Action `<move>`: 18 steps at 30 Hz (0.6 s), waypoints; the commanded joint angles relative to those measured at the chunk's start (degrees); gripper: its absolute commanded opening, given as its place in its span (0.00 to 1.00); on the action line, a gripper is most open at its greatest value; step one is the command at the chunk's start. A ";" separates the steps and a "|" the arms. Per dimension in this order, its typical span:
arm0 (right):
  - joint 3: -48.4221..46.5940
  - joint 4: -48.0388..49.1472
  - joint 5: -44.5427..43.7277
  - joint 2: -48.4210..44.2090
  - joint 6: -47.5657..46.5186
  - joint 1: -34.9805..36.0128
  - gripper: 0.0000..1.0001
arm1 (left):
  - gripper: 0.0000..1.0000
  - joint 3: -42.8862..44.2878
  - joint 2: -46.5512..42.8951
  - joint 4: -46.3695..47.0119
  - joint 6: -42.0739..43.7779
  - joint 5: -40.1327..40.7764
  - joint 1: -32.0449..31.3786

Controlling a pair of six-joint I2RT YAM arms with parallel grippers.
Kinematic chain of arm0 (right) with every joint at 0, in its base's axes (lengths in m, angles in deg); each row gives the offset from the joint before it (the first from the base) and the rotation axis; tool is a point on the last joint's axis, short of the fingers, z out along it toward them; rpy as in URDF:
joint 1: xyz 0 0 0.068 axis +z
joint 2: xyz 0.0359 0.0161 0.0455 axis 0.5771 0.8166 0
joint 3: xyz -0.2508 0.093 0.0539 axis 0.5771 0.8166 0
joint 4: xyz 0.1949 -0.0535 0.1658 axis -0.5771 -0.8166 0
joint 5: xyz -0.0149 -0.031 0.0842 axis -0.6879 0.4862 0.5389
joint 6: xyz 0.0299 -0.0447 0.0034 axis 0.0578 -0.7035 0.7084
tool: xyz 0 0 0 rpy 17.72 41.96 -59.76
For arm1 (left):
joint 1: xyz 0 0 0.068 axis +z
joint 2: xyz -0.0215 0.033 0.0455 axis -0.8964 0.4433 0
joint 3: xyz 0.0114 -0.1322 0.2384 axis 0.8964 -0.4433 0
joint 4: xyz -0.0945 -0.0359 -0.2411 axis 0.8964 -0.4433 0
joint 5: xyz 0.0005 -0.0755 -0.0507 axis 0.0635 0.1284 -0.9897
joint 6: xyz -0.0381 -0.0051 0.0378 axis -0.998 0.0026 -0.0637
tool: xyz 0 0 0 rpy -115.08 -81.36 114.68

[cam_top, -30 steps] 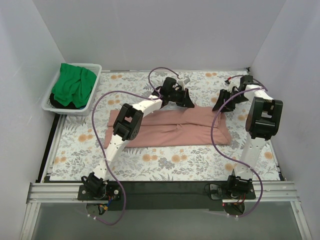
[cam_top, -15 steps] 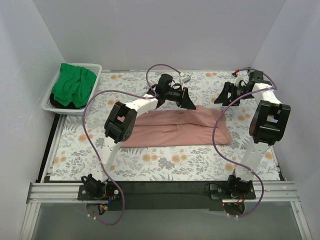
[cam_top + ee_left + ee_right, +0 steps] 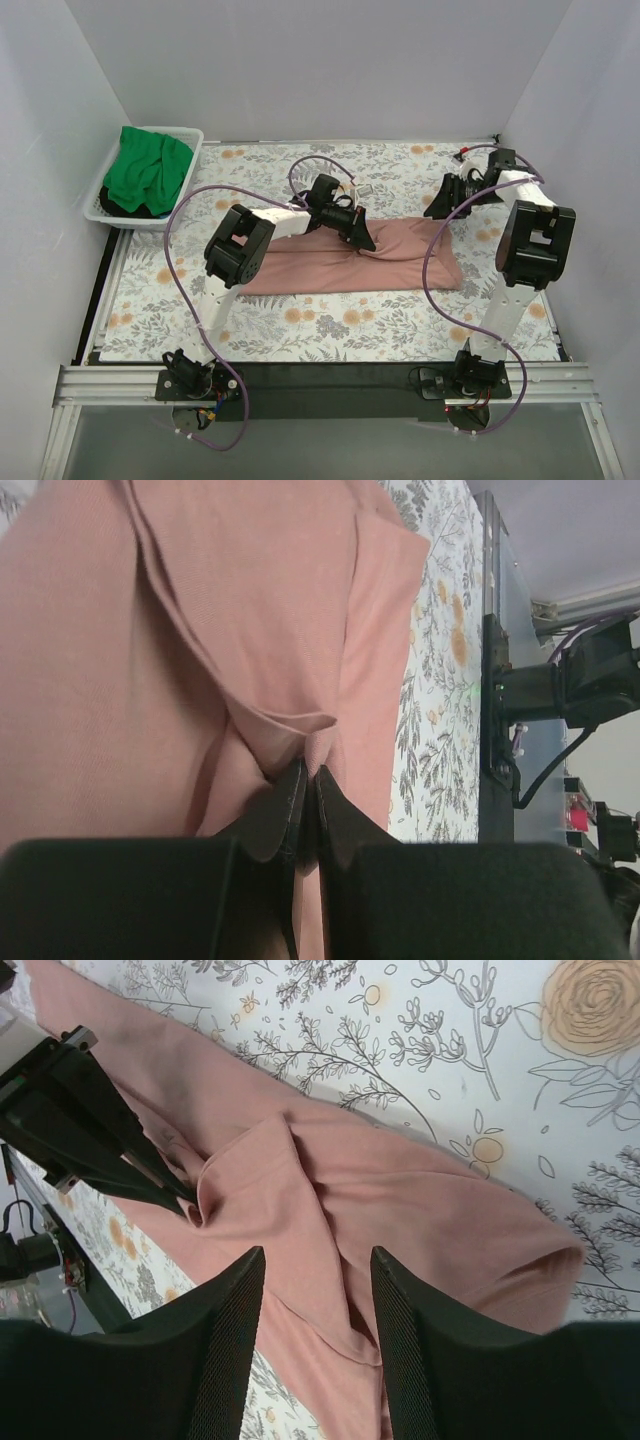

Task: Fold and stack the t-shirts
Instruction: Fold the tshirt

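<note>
1. We start at the left claw (image 3: 308, 780). Its two fingers are pressed together on a small ridge of the pink shirt (image 3: 120, 680), so we read it as clamped on that cloth. Creases fan out from the pinch.
2. Seen from above, the left claw (image 3: 362, 240) sits low over the middle of the pink shirt (image 3: 400, 265), slightly toward its far edge.
3. The right claw (image 3: 317, 1253) has its fingers apart with nothing between them. It hangs over the shirt's right end and grips nothing.
4. The pink shirt lies on the flowered cloth (image 3: 330, 330) as a long band. Its long axis runs left to right across the table, roughly parallel to the near edge.
5. From the right claw (image 3: 440, 205), the shirt lies below it and stretches away to the left and the near side. The rounded right end sits almost directly under the open fingers.
6. We judge the right arm nearer that right end, and the left arm nearer the middle and left end.
7. Any further fold, as we see it, depends on that long axis. Either the pinched ridge is carried across the band, or one end is brought over toward the other.
8. The green shirt (image 3: 148, 168) lies bunched in the basket (image 3: 140, 222) at the far left corner. It is well apart from both claws and not yet folded or stacked.
</note>
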 commanded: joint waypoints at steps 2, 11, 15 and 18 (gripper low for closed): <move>0.16 -0.74 -1.26 -0.54 -0.53 1.97 0.52 | 0.00 -1.36 -3.38 -0.88 0.08 1.58 -0.26; -4.23 -0.65 -7.67 2.62 -0.26 8.73 0.43 | 0.00 -1.45 -3.47 -0.88 -0.18 2.11 -0.09; -5.02 0.23 -9.96 4.29 -0.09 10.59 0.47 | 0.00 -1.10 -3.56 -2.46 -0.36 2.29 -0.17; -5.37 1.37 -11.89 4.82 0.00 12.35 0.50 | 0.00 -0.66 -3.56 -2.99 -0.10 2.29 -0.17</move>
